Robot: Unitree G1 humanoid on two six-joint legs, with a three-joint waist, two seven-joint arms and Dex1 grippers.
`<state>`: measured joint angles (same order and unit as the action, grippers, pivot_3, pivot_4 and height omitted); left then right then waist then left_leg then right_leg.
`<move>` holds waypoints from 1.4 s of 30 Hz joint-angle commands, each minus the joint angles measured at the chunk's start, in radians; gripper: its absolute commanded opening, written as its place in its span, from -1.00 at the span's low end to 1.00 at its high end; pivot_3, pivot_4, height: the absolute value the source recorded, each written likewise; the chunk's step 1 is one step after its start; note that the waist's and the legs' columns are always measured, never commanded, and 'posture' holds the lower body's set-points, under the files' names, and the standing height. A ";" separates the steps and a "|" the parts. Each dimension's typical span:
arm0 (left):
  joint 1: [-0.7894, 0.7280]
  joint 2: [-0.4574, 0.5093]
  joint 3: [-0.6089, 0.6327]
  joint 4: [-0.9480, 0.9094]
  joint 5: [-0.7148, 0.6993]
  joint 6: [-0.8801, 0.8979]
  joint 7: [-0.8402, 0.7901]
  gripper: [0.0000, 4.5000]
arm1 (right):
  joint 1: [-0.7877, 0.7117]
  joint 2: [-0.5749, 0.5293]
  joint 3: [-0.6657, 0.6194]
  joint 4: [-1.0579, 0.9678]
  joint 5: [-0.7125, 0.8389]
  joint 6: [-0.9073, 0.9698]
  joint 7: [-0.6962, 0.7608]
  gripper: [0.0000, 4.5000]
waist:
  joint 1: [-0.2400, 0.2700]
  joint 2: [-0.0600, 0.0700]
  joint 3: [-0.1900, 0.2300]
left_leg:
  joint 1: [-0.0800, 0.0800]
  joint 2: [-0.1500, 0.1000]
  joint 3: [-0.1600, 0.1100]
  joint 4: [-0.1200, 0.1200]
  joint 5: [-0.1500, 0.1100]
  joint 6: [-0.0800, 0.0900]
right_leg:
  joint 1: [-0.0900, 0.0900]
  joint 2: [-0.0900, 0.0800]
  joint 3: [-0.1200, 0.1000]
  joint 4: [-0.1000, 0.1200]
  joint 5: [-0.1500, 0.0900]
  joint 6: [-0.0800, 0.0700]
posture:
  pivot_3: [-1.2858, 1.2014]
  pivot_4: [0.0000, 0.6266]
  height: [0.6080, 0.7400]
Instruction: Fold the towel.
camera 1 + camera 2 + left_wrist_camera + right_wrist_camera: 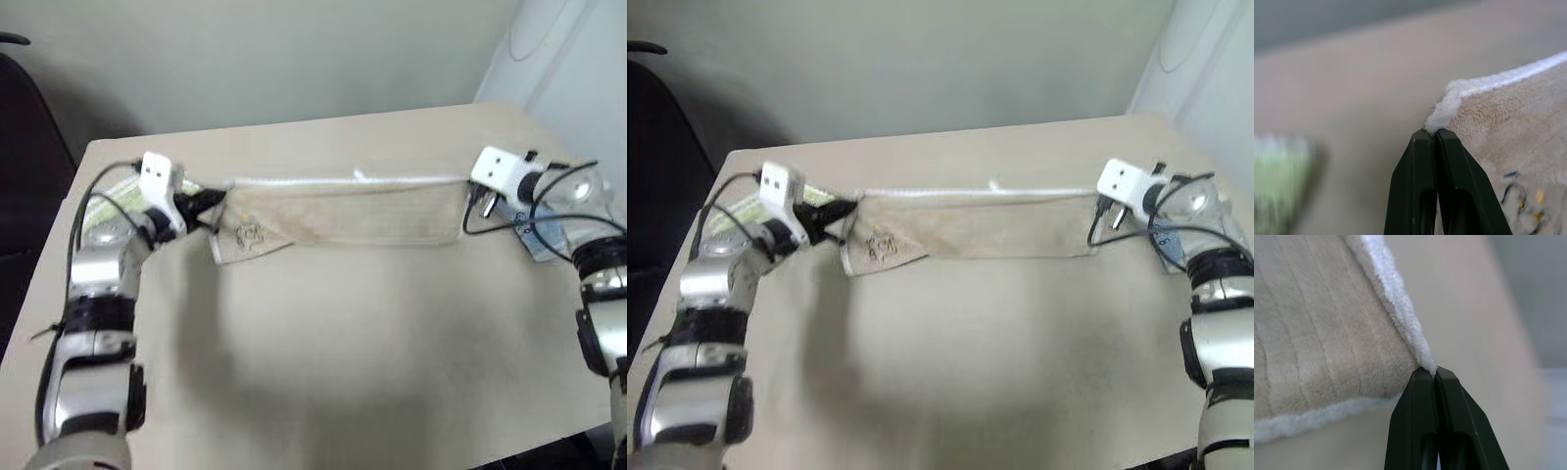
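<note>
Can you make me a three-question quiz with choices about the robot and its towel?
1. Where is the towel?
A. stretched between the two hands
B. bunched at the table's near edge
C. on the floor

2. What colour is the towel's edging?
A. red
B. white
C. black

3. What is the left hand doing?
A. wide open above the table
B. shut on a towel corner
C. holding a cup

Answers: 1 A, the left hand and the right hand each hold one end, with the towel spread between them over the table. 2 B, a white trim runs along the beige cloth. 3 B, its black fingers are pinched together on the white corner.
</note>
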<state>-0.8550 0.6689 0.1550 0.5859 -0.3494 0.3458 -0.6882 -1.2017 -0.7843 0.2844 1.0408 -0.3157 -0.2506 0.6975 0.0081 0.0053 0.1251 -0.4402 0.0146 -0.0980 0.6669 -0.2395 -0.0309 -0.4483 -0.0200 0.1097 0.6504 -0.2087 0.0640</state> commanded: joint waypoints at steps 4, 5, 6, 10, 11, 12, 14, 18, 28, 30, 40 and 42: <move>-0.344 0.062 0.154 0.297 -0.013 -0.140 0.172 -0.98 | -0.243 -0.097 -0.041 0.119 -0.054 -0.028 -0.170 -1.00 | -0.010 0.000 0.000 | -0.003 0.000 0.000 -0.005 0.002 -0.003 | -0.003 0.000 0.000 -0.005 0.001 -0.001 | 0.03 -0.52 1.00; -0.369 0.071 0.160 0.320 -0.015 -0.150 0.163 -0.98 | -0.256 -0.105 -0.045 0.117 -0.049 -0.037 -0.162 -1.00 | -0.013 0.000 0.000 | -0.003 0.000 0.000 -0.006 0.002 -0.002 | -0.003 0.000 0.000 -0.006 0.001 -0.001 | 0.03 -0.52 1.00; -0.384 0.080 0.162 0.331 -0.016 -0.159 0.144 -0.98 | -0.261 -0.114 -0.050 0.108 -0.040 -0.045 -0.143 -1.00 | -0.016 0.000 0.000 | -0.002 0.000 0.000 -0.007 0.001 -0.001 | -0.003 0.000 0.001 -0.007 0.001 -0.001 | 0.03 -0.52 1.00; -0.318 0.119 0.143 0.256 -0.037 -0.137 -0.031 -0.98 | -0.174 -0.157 -0.090 0.017 0.049 -0.086 0.043 -1.00 | -0.023 0.000 0.000 | -0.006 0.000 0.000 -0.009 0.000 -0.001 | -0.006 0.000 0.001 -0.008 0.001 -0.001 | 0.03 -0.52 1.00; -0.267 0.128 0.140 0.205 -0.048 -0.122 -0.083 -0.98 | -0.117 -0.168 -0.109 -0.033 0.094 -0.087 0.117 -1.00 | -0.025 0.000 0.000 | -0.007 0.000 0.000 -0.008 0.000 -0.001 | -0.007 0.000 0.001 -0.008 0.001 -0.001 | 0.03 -0.52 1.00; -0.217 0.136 0.143 0.154 -0.061 -0.106 -0.118 -0.98 | -0.057 -0.178 -0.128 -0.089 0.136 -0.079 0.182 -1.00 | -0.026 0.000 0.000 | -0.008 0.000 0.000 -0.005 0.001 -0.001 | -0.008 0.000 0.001 -0.007 0.001 -0.001 | 0.03 -0.52 1.00; -0.099 0.153 0.161 0.045 -0.101 -0.041 -0.169 -0.98 | 0.102 -0.208 -0.161 -0.232 0.218 -0.040 0.301 -1.00 | -0.026 0.000 0.000 | -0.012 0.001 0.001 -0.002 0.001 -0.002 | -0.011 0.000 0.001 -0.007 0.001 -0.001 | 0.03 -0.52 1.00; 0.151 0.194 0.185 -0.177 -0.149 0.036 -0.244 -0.98 | 0.382 -0.266 -0.227 -0.516 0.339 0.103 0.419 -1.00 | -0.026 0.000 0.000 | -0.014 0.001 0.002 -0.002 0.001 -0.002 | -0.011 0.000 0.001 -0.007 0.001 0.000 | 0.03 -0.52 1.00; 0.793 0.253 0.344 -0.641 -0.310 0.259 -0.342 -0.98 | 0.799 -0.395 -0.327 -0.838 0.496 0.323 0.568 -1.00 | -0.029 -0.005 0.003 | 0.017 0.002 0.005 -0.002 -0.007 0.010 | 0.018 0.001 0.001 -0.005 -0.009 -0.015 | 0.03 -0.52 1.00; 0.813 0.246 0.358 -0.653 -0.316 0.270 -0.325 -0.98 | 0.768 -0.382 -0.310 -0.817 0.475 0.314 0.553 -1.00 | -0.026 -0.006 0.002 | 0.024 0.001 0.005 -0.002 -0.007 0.010 | 0.025 0.001 0.002 -0.004 -0.009 -0.017 | 0.03 -0.52 1.00; 0.511 0.185 0.110 -0.304 -0.007 0.103 -0.034 -0.98 | 0.293 -0.115 -0.082 -0.311 0.149 0.148 0.226 -1.00 | -0.023 -0.005 0.000 | 0.027 0.000 0.003 -0.002 -0.007 0.011 | 0.022 0.000 0.000 -0.001 0.004 -0.004 | 0.03 -0.52 1.00; 0.390 0.146 0.071 -0.182 0.021 0.084 0.011 -0.98 | 0.199 -0.058 -0.037 -0.163 0.081 0.127 0.110 -1.00 | -0.021 -0.005 0.000 | 0.024 0.001 0.003 -0.002 -0.007 0.010 | 0.019 0.000 -0.001 -0.001 0.004 -0.004 | 0.03 -0.52 1.00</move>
<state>-0.4219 0.7956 0.1986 0.2900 -0.4031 0.4482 -0.7717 -0.9502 -0.8075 0.2614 0.7510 -0.1488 -0.1231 0.9284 -0.0131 0.0002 0.1252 -0.4173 0.0153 -0.0953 0.6654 -0.2464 -0.0208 -0.4313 -0.0203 0.1089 0.6496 -0.2050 0.0599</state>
